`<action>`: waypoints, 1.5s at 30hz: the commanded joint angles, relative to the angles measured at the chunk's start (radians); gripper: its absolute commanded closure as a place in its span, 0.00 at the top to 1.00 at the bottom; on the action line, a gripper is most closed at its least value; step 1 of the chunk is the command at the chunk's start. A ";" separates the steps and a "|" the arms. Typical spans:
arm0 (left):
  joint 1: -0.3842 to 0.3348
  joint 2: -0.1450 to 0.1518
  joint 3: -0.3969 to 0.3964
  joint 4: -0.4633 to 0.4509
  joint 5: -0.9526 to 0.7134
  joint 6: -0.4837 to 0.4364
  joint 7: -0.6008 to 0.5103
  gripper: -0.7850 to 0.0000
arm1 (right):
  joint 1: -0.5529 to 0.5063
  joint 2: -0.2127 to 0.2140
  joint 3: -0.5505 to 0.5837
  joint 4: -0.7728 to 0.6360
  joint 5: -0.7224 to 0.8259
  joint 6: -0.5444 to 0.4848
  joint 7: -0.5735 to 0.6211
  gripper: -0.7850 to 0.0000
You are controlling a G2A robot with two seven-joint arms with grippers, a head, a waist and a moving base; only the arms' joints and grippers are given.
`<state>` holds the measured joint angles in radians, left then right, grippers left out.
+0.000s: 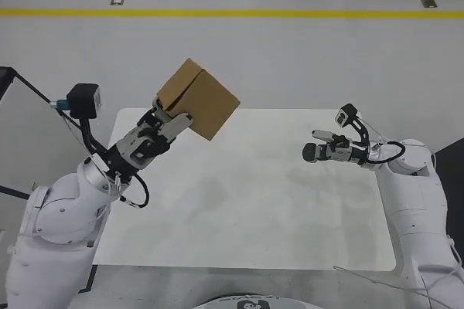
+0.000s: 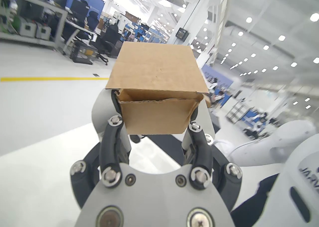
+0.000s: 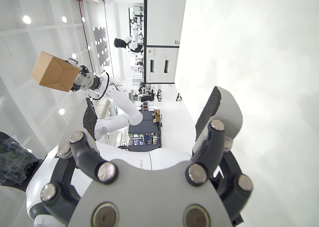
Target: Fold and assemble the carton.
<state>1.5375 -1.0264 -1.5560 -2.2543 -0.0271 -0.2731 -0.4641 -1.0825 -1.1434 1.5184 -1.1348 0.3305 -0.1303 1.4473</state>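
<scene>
The left claw [image 1: 172, 123] was shut tight on one end of the brown carton [image 1: 199, 98]. It held the carton up in the air, tilted, over the far left corner of the white tabletop [image 1: 255, 208]. The carton did not touch the tabletop. A flap at the held end sat between the two fingers [image 2: 111, 113]. The right claw [image 1: 309, 148] was over the right side of the tabletop, near the right edge and well apart from the carton. Its fingers were spread wide with nothing in them.
</scene>
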 commanded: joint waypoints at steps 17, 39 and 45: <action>0.018 -0.009 0.004 0.036 -0.570 0.250 -0.066 0.00 | 0.000 0.000 0.000 0.000 0.000 0.000 0.000 1.00; 0.020 -0.040 0.036 0.094 -1.192 0.386 -0.019 0.00 | 0.000 0.000 0.000 0.000 0.000 0.000 0.000 1.00; 0.023 -0.045 0.033 0.106 -1.369 0.499 -0.055 0.00 | 0.000 0.000 0.000 0.000 0.000 0.000 0.000 1.00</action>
<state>1.5597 -1.0711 -1.5223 -2.1496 -1.3793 0.2004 -0.5064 -1.0825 -1.1434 1.5184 -1.1348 0.3305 -0.1303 1.4473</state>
